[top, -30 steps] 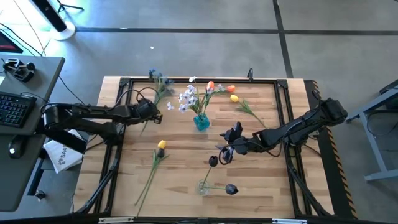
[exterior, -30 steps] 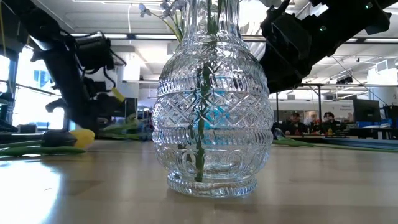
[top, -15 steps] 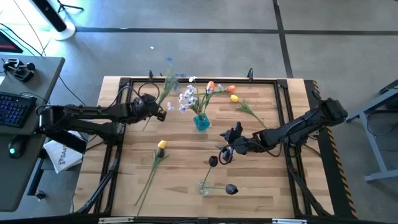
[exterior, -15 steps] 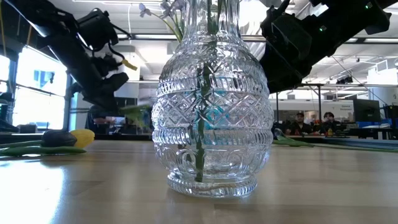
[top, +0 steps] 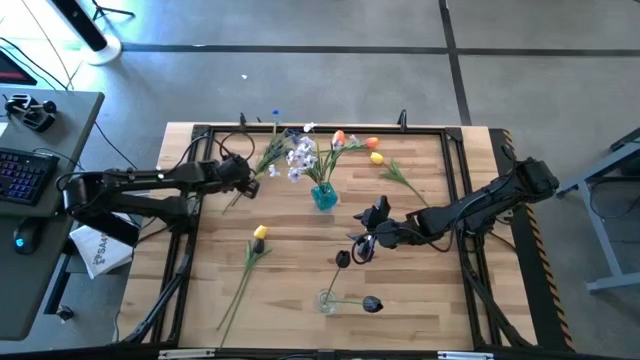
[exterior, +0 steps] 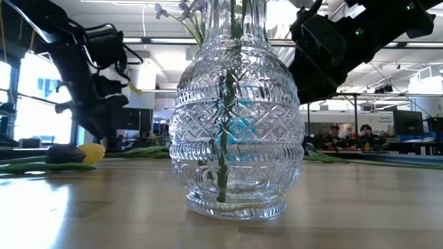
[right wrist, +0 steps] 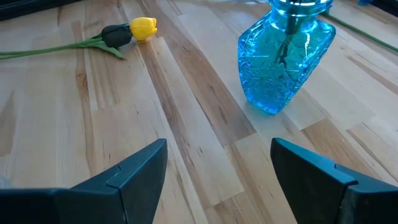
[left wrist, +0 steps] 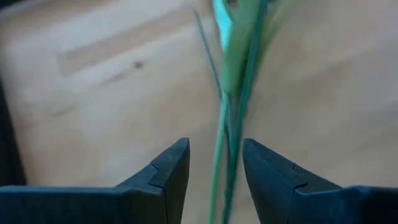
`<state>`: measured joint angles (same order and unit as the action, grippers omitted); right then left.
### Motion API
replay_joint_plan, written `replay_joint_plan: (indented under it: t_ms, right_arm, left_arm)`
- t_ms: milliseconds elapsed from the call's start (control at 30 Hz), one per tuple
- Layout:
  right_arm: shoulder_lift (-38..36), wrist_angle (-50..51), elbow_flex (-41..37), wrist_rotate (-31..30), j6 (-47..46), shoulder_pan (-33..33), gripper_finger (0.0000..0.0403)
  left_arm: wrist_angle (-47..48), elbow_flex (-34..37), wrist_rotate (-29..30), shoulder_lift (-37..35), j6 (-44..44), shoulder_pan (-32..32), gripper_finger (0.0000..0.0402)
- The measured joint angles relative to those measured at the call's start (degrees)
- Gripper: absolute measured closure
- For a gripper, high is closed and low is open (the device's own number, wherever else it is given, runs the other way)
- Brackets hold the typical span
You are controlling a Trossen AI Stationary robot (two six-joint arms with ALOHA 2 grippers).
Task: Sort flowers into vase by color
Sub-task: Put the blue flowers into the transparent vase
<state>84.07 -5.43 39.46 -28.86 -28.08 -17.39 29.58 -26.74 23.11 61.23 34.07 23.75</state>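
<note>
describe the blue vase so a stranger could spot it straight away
On the wooden table, look toward the far middle, between the two arms. The blue vase stands there upright, with white sprays and orange tulips in it. Unlike the clear glass vase at the near edge, it is bright turquoise.

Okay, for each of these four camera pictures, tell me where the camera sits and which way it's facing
High view: overhead, straight down on the table, both arms showing.
Low view: at tabletop height, level across, the clear glass vase right in front.
Left wrist view: on the left arm, over the left pincer, which is open over a green stem.
Right wrist view: over the open right pincer, facing the blue vase.
Shared: high and right wrist views both show the blue vase.
</note>
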Motion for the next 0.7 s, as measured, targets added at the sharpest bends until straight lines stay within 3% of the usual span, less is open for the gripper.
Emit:
replay_joint_plan:
  t_ms: [200,333,500,700]
  right_arm:
    - [0.0,0.0,0.0,0.0,-0.4,0.0,0.0121]
    - [0.0,0.0,0.0,0.2,-0.4,0.0,0.0121]
    - [0.0,0.0,0.0,0.2,-0.1,0.0,0.0121]
    - [0.0,0.0,0.0,0.2,0.6,0.0,0.0121]
  left_arm:
    - [-0.4,0.0,-2.9,0.0,1.7,-3.1,0.0277]
    - [-2.2,0.0,-1.2,1.7,1.6,-3.8,0.0289]
    - [-5.0,0.0,-1.0,6.7,1.2,-3.7,0.0307]
    - [-9.3,0.0,3.2,13.6,-0.9,-2.5,0.0321]
